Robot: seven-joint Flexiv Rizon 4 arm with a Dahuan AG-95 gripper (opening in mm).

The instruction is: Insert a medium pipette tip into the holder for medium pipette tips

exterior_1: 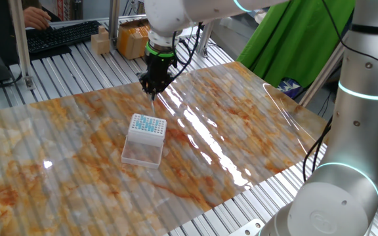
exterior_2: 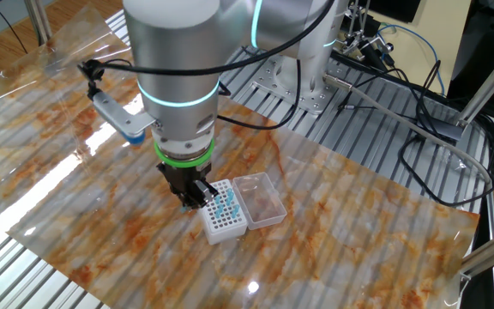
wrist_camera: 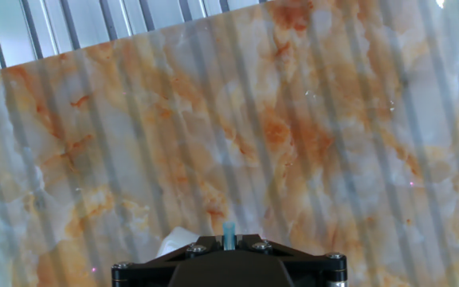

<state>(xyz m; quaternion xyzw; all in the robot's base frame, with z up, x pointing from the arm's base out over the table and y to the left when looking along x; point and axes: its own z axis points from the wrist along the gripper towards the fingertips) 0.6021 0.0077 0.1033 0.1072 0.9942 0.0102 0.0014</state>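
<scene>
We see the gripper point(exterior_1: 155, 90) hanging above the marble-patterned sheet point(exterior_1: 241, 124) that covers the table, a little behind the white box point(exterior_1: 146, 136) as one fixed camera shows it. Its fingers are drawn together on the pale blue tip point(wrist_camera: 229, 234), which stands between them and points down; in the hand camera only the upper end of the tip shows, above the black body of the gripper point(wrist_camera: 229, 249). In the first fixed camera the tip point(exterior_1: 153, 99) appears as a thin line under the fingers, with its lower end in the air and apart from the box. In the other fixed camera the gripper point(exterior_2: 192, 196) is just beside the box point(exterior_2: 224, 217) and partly hides its left edge. The top of the box is a grid of holes, and several of them carry blue tips. The clear flap point(exterior_2: 260, 199) lies open flat on the sheet, attached to one side of the box.
</scene>
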